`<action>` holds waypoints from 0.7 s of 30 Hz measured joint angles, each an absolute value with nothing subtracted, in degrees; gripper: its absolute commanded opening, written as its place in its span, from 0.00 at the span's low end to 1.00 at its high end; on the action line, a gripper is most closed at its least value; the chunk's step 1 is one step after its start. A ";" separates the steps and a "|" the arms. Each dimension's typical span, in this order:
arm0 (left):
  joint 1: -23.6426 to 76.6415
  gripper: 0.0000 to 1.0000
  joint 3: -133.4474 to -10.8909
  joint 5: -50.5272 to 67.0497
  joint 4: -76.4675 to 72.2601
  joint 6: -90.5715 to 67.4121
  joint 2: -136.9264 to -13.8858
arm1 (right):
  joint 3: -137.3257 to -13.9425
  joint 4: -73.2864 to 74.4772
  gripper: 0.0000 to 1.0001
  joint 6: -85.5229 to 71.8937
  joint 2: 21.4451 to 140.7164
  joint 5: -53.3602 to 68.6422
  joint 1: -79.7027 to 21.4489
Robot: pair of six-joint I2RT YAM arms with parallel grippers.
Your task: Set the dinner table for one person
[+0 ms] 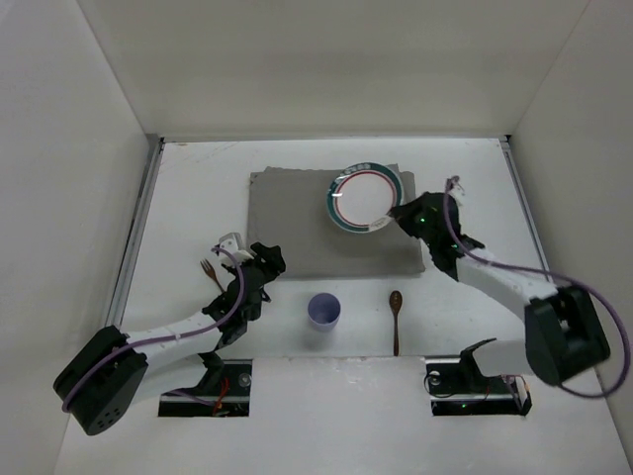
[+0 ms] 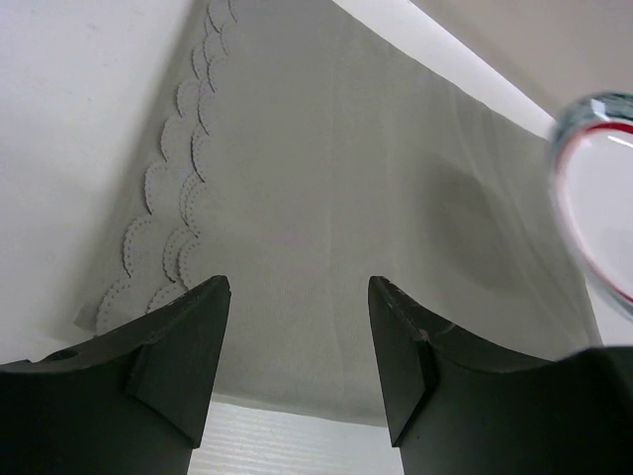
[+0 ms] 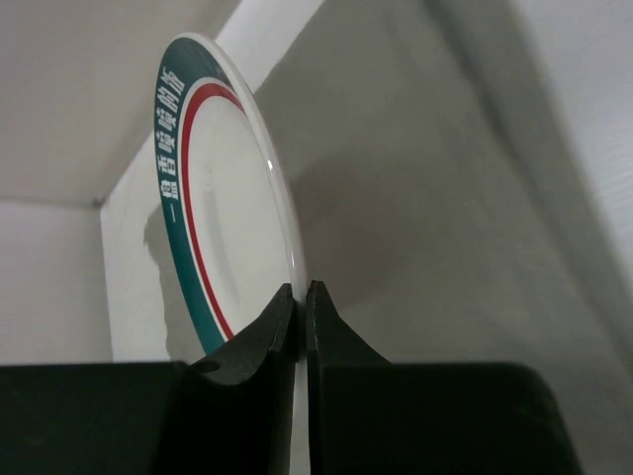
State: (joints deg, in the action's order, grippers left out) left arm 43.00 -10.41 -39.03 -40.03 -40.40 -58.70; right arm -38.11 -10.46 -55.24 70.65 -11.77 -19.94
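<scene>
The white dinner table (image 1: 198,188) carries a grey cloth mat (image 1: 297,223). My right gripper (image 1: 398,214) is shut on the right rim of a white plate (image 1: 364,198) with a teal and red band, and holds it over the mat's far right part. In the right wrist view the fingers (image 3: 300,289) pinch the plate's edge (image 3: 218,198) above the mat (image 3: 445,198). My left gripper (image 1: 269,259) is open and empty at the mat's near left corner. Its wrist view (image 2: 297,287) shows the mat (image 2: 326,178) and the plate's edge (image 2: 603,188).
A lavender cup (image 1: 324,310) stands in front of the mat. A brown wooden spoon (image 1: 396,319) lies to its right. A brown fork (image 1: 208,269) lies left of my left gripper. Metal rails (image 1: 138,228) line the table's sides, with white walls around.
</scene>
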 measured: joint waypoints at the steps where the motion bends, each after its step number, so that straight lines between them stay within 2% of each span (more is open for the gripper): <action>1: 43.00 0.56 -10.41 -39.00 -40.03 -40.42 -58.70 | -40.29 -11.53 0.06 -55.33 74.94 -10.70 -21.45; 6: 43.00 0.56 -10.17 -39.03 -40.01 -40.60 -58.59 | -47.20 -15.70 0.06 -57.65 90.83 -5.45 -26.68; 13: 42.96 0.56 -10.09 -39.00 -40.03 -40.64 -59.18 | -48.27 -17.21 0.10 -61.08 98.06 -2.52 -27.20; 17: 42.63 0.56 -10.09 -39.00 -40.18 -40.84 -60.16 | -48.16 -18.55 0.28 -62.94 98.85 -1.87 -27.20; 18: 42.63 0.56 -10.09 -38.98 -40.25 -40.86 -60.66 | -48.10 -18.92 0.40 -63.33 99.02 -1.65 -27.20; 21: 42.63 0.56 -10.09 -38.79 -40.29 -40.95 -61.71 | -47.13 -19.75 0.59 -64.25 99.04 -1.26 -27.20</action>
State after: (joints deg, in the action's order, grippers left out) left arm 42.63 -10.09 -38.79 -40.29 -40.95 -61.71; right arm -47.13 -19.75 -64.25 99.04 -1.26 -27.20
